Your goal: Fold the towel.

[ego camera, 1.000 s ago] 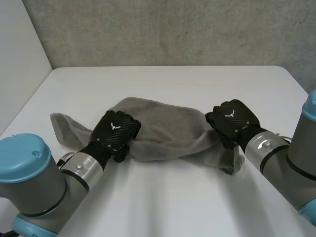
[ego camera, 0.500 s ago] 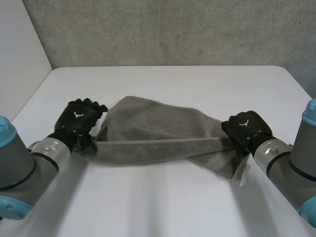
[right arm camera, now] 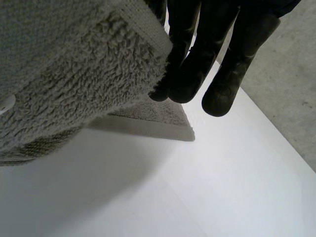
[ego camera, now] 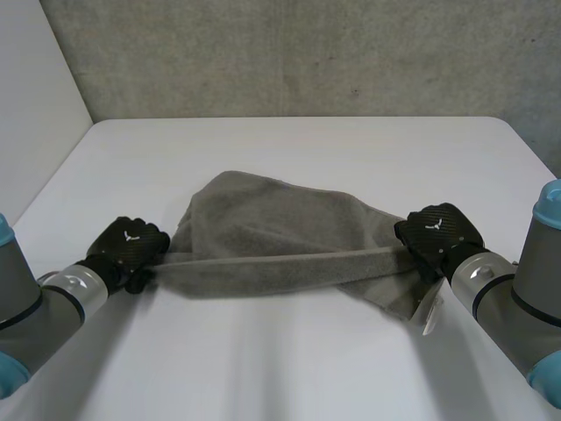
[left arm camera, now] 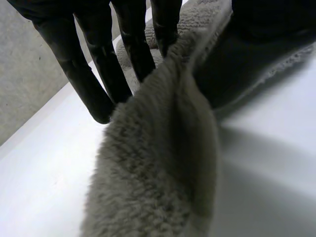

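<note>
Head view: stretching the towel out before the fold.
Gripping one end in left hand, holding near edge taut across table, pinching other end in right hand. Next, probably: carrying both ends forward together, evenly.

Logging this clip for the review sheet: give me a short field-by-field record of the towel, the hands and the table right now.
table: white, towel partly resting on it
left hand: pinches the towel's left end
right hand: pinches the towel's right end
towel: grey, bunched, near edge stretched into a straight band between the hands
fold: not yet neat
</note>
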`<state>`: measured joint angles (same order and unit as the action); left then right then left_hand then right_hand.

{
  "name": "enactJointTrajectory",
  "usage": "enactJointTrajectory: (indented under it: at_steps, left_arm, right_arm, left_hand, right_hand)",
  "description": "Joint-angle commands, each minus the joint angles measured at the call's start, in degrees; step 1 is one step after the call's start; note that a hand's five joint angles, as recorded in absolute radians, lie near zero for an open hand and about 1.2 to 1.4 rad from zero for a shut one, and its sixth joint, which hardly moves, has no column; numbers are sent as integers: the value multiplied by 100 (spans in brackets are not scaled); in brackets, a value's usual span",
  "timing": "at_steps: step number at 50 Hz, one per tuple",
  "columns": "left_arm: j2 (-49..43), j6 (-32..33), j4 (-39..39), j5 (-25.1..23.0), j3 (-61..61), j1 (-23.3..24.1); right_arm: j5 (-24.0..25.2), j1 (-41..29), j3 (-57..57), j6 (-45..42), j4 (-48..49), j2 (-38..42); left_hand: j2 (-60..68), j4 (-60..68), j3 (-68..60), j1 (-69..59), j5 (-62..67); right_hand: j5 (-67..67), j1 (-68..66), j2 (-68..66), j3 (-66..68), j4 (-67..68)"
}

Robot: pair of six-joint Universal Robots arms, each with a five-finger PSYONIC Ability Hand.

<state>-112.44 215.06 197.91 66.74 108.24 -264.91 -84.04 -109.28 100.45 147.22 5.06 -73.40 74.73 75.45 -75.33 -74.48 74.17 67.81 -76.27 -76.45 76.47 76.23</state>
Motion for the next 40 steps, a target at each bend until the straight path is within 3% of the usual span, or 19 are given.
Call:
enactJointTrajectory:
  at_steps: [1,8,14,19,24,31,40]
  left_arm:
    - [223,-34,-217,5,83,-34]
    - [478,-43,-543,5,110,-8]
    - [1541,-272,-798,-179,-4,-34]
    - [2717,-1297,-824,-276,-329,-26]
    - [3070,-1809,-894,-293,-496,-35]
    - [2693,-1810,-1149,-285,-523,-43]
    - [806,-1670,-1605,-232,-1338,-8]
  right_arm:
    - [2,3,0,70,-128,-34]
    - [28,12,-184,44,-629,-131]
    - [90,152,-650,79,-1236,-1089]
    - [300,196,-1211,88,-1490,-1791]
    - [468,249,-1598,70,-1989,-1880]
    - [582,293,-1898,-88,-2730,-1361]
    - [520,109,-2512,-1124,-2915,131]
  left_hand:
    - [527,455,-467,-552,-417]
    - [527,455,-467,-552,-417]
    - [527,455,-467,-552,-417]
    - [527,455,-467,-552,-417]
    - [527,455,-467,-552,-417]
    - [527,455,-467,-552,-417]
    - [527,455,-467,-552,-417]
  right_hand:
    - [219,-373,-355,353,377]
    - [219,-373,-355,353,377]
    - [219,-373,-355,353,377]
    - [219,-373,-355,353,377]
    - [219,-373,-355,353,377]
    - [219,-373,-355,353,377]
    - [219,-373,-355,353,377]
